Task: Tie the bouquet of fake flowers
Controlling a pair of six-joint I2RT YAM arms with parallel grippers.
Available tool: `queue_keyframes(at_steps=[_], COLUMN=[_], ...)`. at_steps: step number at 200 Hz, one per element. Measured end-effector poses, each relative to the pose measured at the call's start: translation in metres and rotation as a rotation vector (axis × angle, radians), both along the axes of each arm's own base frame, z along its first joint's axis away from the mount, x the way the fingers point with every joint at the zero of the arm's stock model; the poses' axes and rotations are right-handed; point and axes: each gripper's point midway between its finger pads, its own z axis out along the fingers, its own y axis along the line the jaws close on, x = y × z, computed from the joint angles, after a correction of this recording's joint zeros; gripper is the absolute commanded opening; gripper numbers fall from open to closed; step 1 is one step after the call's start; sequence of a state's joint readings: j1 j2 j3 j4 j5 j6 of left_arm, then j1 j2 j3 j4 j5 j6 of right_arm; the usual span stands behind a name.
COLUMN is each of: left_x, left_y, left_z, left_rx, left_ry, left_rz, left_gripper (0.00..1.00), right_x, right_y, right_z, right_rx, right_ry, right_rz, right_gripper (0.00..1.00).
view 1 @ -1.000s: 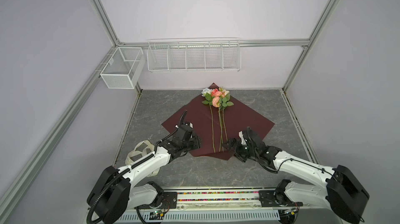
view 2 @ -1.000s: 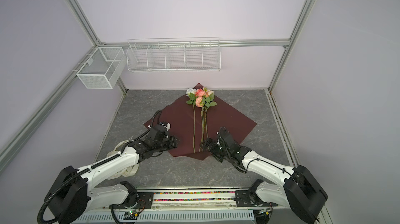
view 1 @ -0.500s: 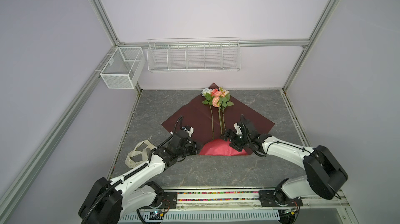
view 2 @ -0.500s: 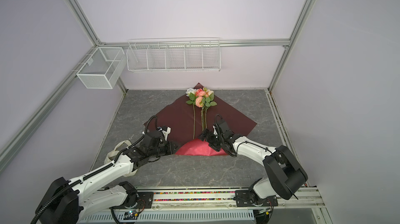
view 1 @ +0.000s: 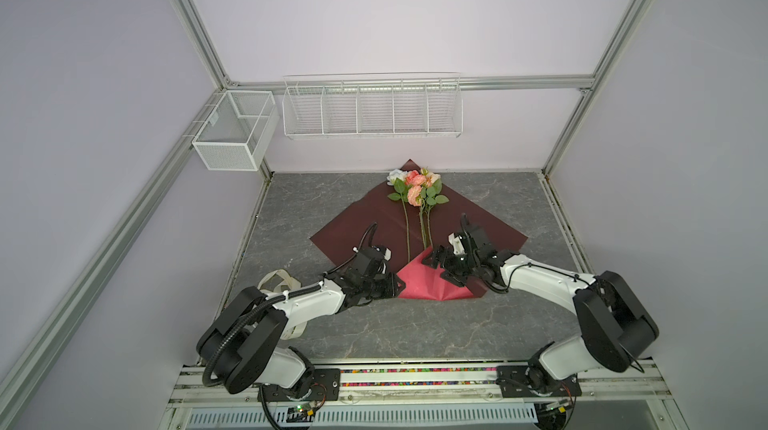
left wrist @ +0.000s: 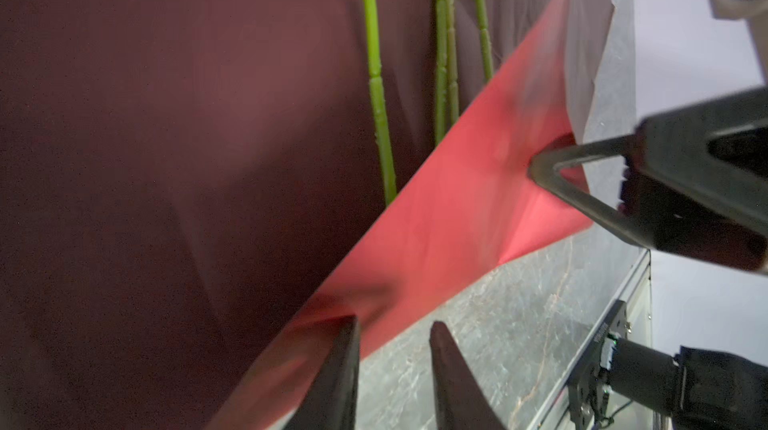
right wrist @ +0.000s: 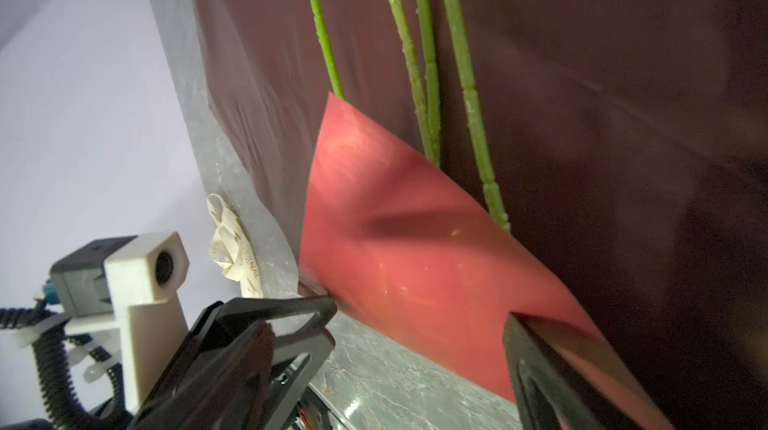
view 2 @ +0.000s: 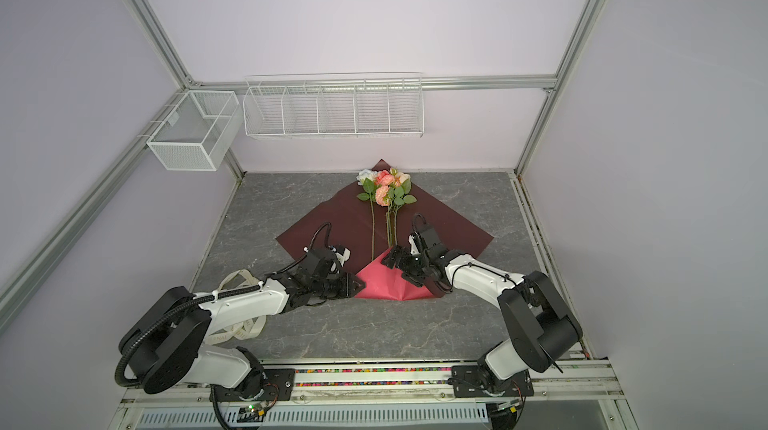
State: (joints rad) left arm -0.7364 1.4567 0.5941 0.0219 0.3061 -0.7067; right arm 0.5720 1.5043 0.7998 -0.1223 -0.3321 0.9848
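The bouquet of fake flowers (view 1: 415, 191) (view 2: 386, 189) lies on a dark-red paper sheet (view 1: 478, 232), blooms at the far end. Its near corner is folded up into a bright red flap (view 1: 424, 282) (left wrist: 457, 199) (right wrist: 395, 241) over the ends of the green stems (left wrist: 376, 75) (right wrist: 419, 75). My left gripper (view 1: 399, 284) (view 2: 359, 284) (left wrist: 394, 322) is at the left end of the fold, jaws narrowly apart with the flap's edge and table between them. My right gripper (view 1: 436, 266) (view 2: 392, 262) (right wrist: 384, 324) stands wide open at the flap's top right, one finger against the paper.
A cream printed ribbon (view 1: 278, 282) (view 2: 237, 282) (right wrist: 232, 249) lies coiled on the grey table beside the left arm. Two white wire baskets (view 1: 232, 133) (view 1: 372, 110) hang on the back and left side frames. A metal rail (view 1: 415, 378) runs along the front edge.
The paper's near corner has been folded up over the stem ends and now stands higher. The right gripper moved away from me with it. The left gripper narrowed and sits at the fold's left end.
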Motion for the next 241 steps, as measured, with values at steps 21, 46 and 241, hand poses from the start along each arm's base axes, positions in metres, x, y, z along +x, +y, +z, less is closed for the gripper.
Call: queue_keyframes(at_steps=[21, 46, 241], left_x=[0.001, 0.003, 0.004], left_y=[0.004, 0.008, 0.019], left_z=[-0.014, -0.023, -0.025], left_rx=[0.034, 0.062, 0.090], left_ry=[0.031, 0.046, 0.015], left_rz=[0.032, 0.058, 0.090], left_gripper=[0.27, 0.25, 0.24], right_x=[-0.009, -0.023, -0.065], right_y=[-0.011, -0.027, -0.112], right_z=[0.003, 0.010, -0.056], right_rx=[-0.059, -0.145, -0.717], right_ry=[-0.010, -0.039, 0.098], right_rz=[0.019, 0.050, 0.136], right_gripper=[0.93, 0.78, 0.35])
